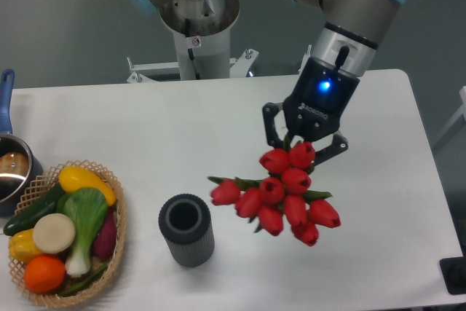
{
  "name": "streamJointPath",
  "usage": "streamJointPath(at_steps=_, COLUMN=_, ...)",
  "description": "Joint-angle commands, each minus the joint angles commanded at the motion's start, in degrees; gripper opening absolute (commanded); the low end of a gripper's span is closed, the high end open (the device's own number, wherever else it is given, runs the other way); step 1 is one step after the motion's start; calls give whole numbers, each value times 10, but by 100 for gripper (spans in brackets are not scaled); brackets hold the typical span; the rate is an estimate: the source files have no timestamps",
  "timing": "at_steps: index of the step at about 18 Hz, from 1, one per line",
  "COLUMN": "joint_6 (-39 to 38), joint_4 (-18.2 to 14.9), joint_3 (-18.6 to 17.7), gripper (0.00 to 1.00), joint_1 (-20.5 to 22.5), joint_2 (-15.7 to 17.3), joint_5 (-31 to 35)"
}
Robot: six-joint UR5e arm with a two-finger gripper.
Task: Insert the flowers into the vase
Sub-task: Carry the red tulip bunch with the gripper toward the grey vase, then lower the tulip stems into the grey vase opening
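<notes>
i held the bunch of red tulip buds [280, 194] pinched in the pincer [303, 138] above the desk, right of the dark grey ribbed vase [186, 229]; stems needed centring over its round mouth before descent.

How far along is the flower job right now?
Done: the flowers are picked up, held off the table by the pincer, which is shut on their stems. In hand: carrying them; the bunch hangs to the right of the vase, not yet over its mouth. Left: line the stems up above the empty vase, lower them in, release.
</notes>
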Motion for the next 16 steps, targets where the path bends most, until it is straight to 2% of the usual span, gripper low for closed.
streamJointPath(at_steps=3, joint_6=-11, joint_4=33, joint_3=1, gripper=0, joint_1=-2, joint_2=-7, joint_5=-77)
streamJointPath(at_steps=5, joint_6=-12, joint_4=36, joint_3=0, gripper=0, joint_1=-1, joint_2=-10, joint_5=-117)
streamJointPath(at_steps=9, joint_6=-8, joint_4=41, joint_3=-2, gripper=0, joint_1=0, joint_2=-11, joint_5=-148)
streamJointPath(at_steps=13, joint_6=-6, joint_4=96, joint_3=-20, gripper=2, joint_1=-3, joint_2=-25, joint_5=-153)
streamJointPath(at_steps=16, joint_6=-5, joint_4=106, joint_3=-24, gripper=3, joint_1=-13, joint_2=-34, joint_5=-153)
